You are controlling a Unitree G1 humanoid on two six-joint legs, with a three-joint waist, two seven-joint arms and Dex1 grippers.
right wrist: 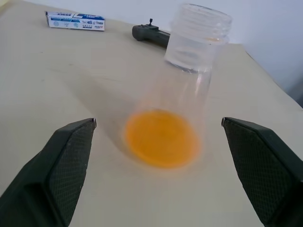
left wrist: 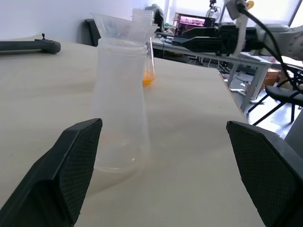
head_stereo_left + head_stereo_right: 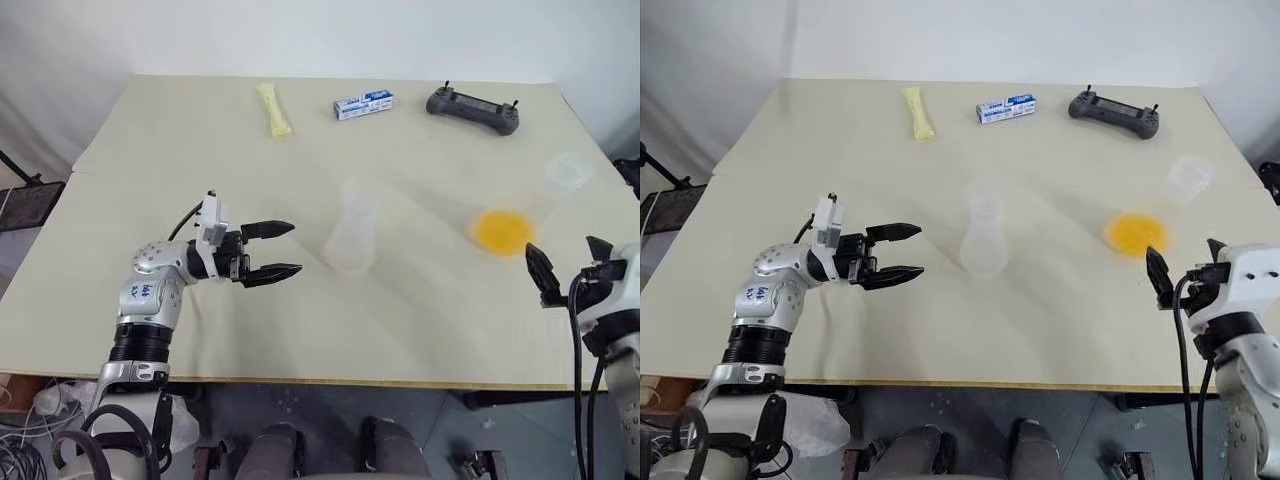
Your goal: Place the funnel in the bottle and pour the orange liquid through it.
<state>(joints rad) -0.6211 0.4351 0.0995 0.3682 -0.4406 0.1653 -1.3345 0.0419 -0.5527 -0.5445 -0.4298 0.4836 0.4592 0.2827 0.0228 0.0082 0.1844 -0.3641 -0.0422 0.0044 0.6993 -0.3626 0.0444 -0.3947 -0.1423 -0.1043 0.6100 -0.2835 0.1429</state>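
Left wrist view: clear cone-shaped bottle (image 2: 120, 106) upright on the beige table (image 3: 200, 170), clear funnel (image 2: 124, 29) seated in its mouth, bottle looks empty. Second clear flask (image 1: 182, 94) stands to its right — shallow orange liquid (image 1: 161, 138) pooled at the base. Left gripper (image 3: 272, 250) wide open, holding nothing, beside the bottle. Right gripper (image 1: 156, 175) wide open too, empty — facing the orange flask.

table (image 3: 150, 180) | bottle (image 3: 352, 240) | flask (image 3: 520, 215) | box (image 3: 363, 104) | controller (image 3: 473, 108) | yellow packet (image 3: 274, 109)

Right claw (image 3: 541, 274) partly cut off by frame edge; funnel (image 2: 124, 29) outline faint against bottle (image 2: 119, 104).
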